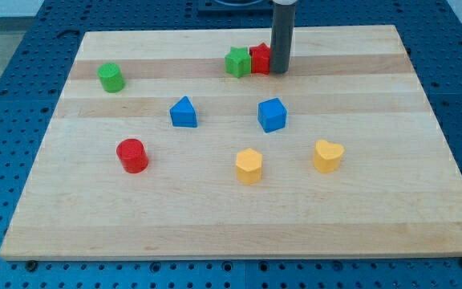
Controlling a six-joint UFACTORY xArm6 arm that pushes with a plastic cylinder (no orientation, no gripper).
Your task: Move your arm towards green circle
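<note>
Positioned at the view's top, my tip (280, 71) rests just right of the red block (260, 59), apparently touching it; the rod carries no jaws to open or close. Green circle (111, 77) lies well apart, upper left. Recommended path: swing below the green star (237, 62), avoiding contact. Count: two green, two red, two blue, two yellow.

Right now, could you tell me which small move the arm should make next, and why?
Probably slide my tip toward the view's left and slightly down. It sits at the top, beside the red block and green star, while the green circle lies far left; dipping down first avoids pushing those two.
</note>
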